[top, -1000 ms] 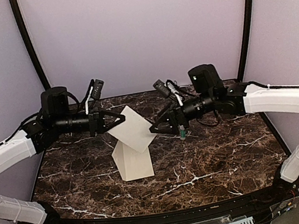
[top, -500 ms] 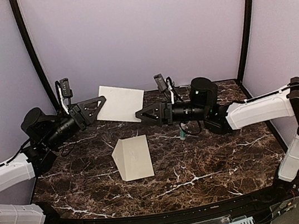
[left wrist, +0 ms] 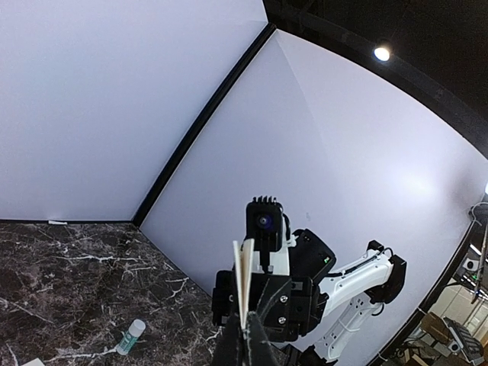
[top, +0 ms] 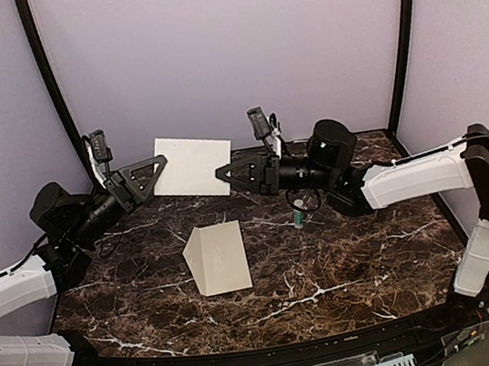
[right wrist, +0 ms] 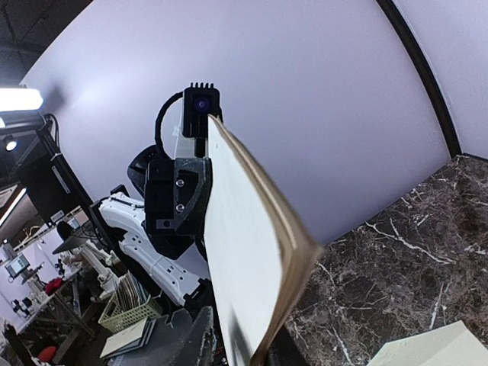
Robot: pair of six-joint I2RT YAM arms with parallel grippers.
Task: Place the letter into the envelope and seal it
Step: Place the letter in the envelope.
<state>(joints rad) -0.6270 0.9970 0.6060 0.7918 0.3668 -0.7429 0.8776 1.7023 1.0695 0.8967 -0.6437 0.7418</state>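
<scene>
The left gripper [top: 161, 162] is pinching the letter [top: 191, 165] by its left edge, with its jaws fully closed. In the left wrist view the sheet [left wrist: 242, 282] is rising edge-on out of the closed fingertips [left wrist: 245, 347] as a thin pale blade showing more than one layer. The right gripper [top: 222, 172] is meeting the same sheet at its right edge. In the right wrist view its jaws are standing narrow, one dark finger [right wrist: 200, 335] on each side of the paper [right wrist: 244, 252], and they are closing on it.

Between the two arms, the letter is hanging in the air in the upper middle of the overhead frame, clear of the table [top: 354, 240]. It is showing as a smooth, matte, whitish, four-sided shape, tilted slightly down to the right. Up close, its edge is looking thicker and tan-cream, as of folded layers.

The envelope [top: 224, 260] is lying on the dark brown, white-veined marble tabletop, below the letter at the centre of the frame and apart from both grippers. It is cream-yellow and flat, with a shaded triangular facet along its left side. One corner [right wrist: 435, 347] is peeking in at the lower right of the right wrist view.

A small pale tube with a green tint [top: 298, 221] is standing on the table under the right arm.
</scene>
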